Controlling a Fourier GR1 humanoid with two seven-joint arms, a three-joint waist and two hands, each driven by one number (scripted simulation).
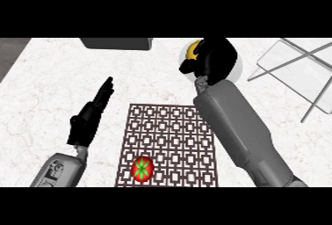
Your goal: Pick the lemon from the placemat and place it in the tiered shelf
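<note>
The yellow lemon (192, 49) shows only as a sliver at the far middle of the counter, mostly hidden by my right hand (214, 56), whose fingers are curled round it. That hand is off the brown lattice placemat (170, 132), beyond its far edge. The tiered shelf (299, 66), with pale panels on thin metal legs, stands to the right of the hand, apart from it. At the left of the placemat my left hand (91, 115) rests open with straight fingers pointing away.
A red and green round fruit (142, 169) lies on the placemat's near left part. A dark grey flat object (117, 42) sits at the far edge of the white marble counter (45, 83).
</note>
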